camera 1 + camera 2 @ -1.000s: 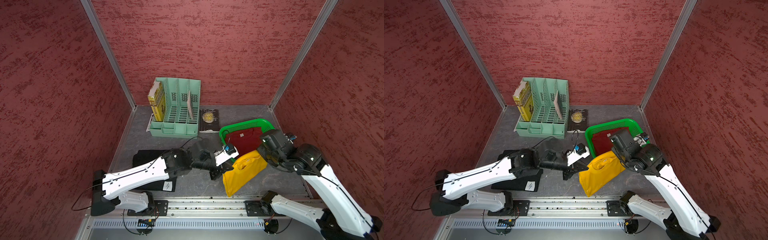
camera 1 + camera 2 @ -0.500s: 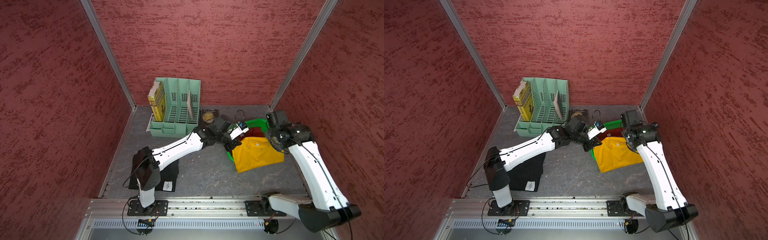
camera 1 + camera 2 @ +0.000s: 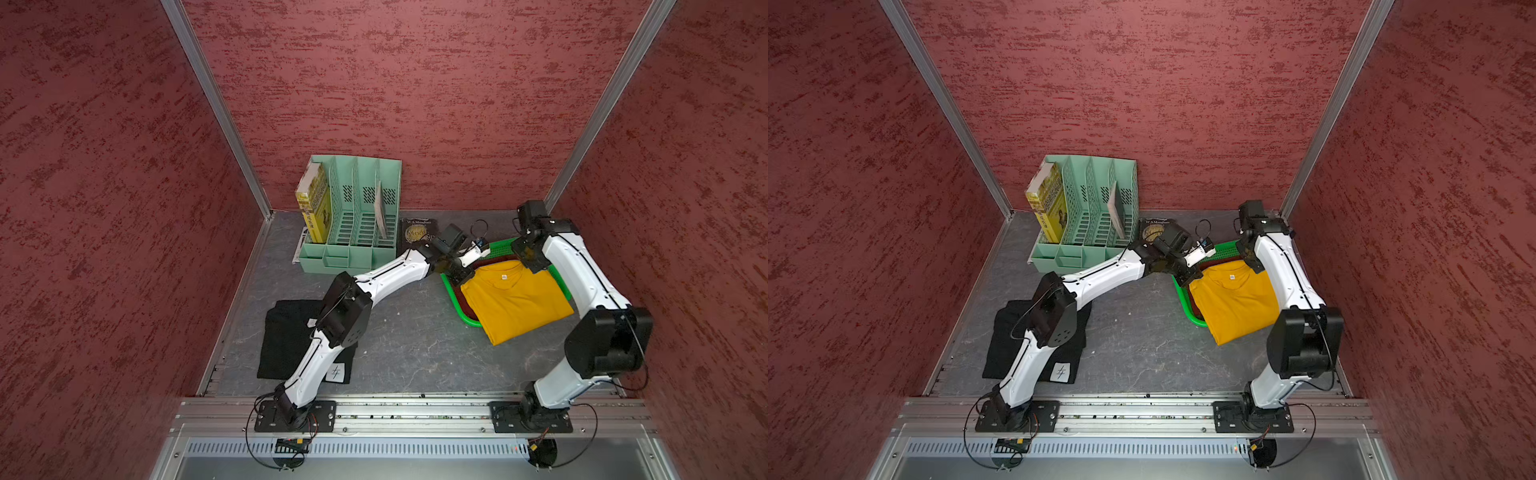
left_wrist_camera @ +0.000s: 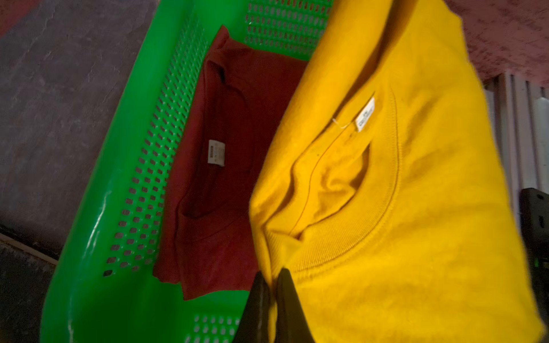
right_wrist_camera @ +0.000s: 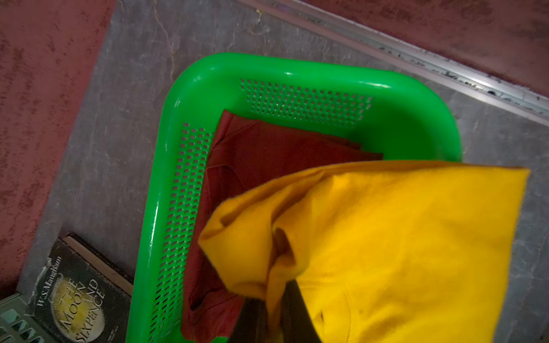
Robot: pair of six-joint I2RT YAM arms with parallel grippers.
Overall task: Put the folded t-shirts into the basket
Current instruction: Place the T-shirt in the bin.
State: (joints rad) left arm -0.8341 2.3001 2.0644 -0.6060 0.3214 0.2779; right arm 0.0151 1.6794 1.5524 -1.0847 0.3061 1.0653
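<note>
Tabletop [image 3: 415, 345] grey, marbled | walls [image 3: 415, 83] dark-red, textured | basket [image 3: 503, 248] by right-rear corner

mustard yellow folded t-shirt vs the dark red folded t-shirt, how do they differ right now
The mustard yellow folded t-shirt is pinched by the left gripper and right gripper; the dark red folded t-shirt is ungripped. Red lies inside the bright green perforated plastic basket; yellow sits above it, overhanging the rim. Both are folded, collar side up.

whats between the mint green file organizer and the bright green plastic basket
A black paperback book lies flat there, shown in both top views and the right wrist view.
</note>
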